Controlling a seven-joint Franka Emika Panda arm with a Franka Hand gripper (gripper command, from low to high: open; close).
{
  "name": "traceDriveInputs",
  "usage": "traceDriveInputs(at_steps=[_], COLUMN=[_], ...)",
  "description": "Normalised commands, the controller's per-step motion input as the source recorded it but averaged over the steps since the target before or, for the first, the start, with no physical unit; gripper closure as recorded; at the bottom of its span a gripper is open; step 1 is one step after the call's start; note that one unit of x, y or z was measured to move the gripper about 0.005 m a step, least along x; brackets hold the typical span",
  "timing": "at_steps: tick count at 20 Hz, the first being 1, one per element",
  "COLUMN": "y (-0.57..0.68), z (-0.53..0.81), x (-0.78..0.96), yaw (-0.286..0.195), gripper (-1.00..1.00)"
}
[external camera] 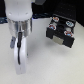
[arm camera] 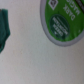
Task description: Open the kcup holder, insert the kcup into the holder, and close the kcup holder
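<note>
Already the kcup holder (external camera: 60, 31) sits open, upper right of the frame. Kcup (arm camera: 62, 21) not yet inserted; whether the claw (external camera: 19, 47) grips anything, I can't tell.

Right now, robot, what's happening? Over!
End effector low over the table, open or shut unclear. Kcup green top close below the wrist camera, not gripped. Kcup holder at exterior view's right, pods visible. Nothing in the way.

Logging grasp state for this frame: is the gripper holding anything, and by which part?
Cannot be told. Only one gripper fingertip shows, at the wrist view's left edge; the wrist view also shows the kcup's green top, lying apart, with no fingers on it.
</note>
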Motion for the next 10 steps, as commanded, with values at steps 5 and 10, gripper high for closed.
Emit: traceDriveInputs(at_steps=[5, 10], y=[-0.02, -0.08], z=[-0.1, -0.19], x=[-0.33, -0.01], yaw=[-0.035, 0.0], gripper=[-1.0, -1.0])
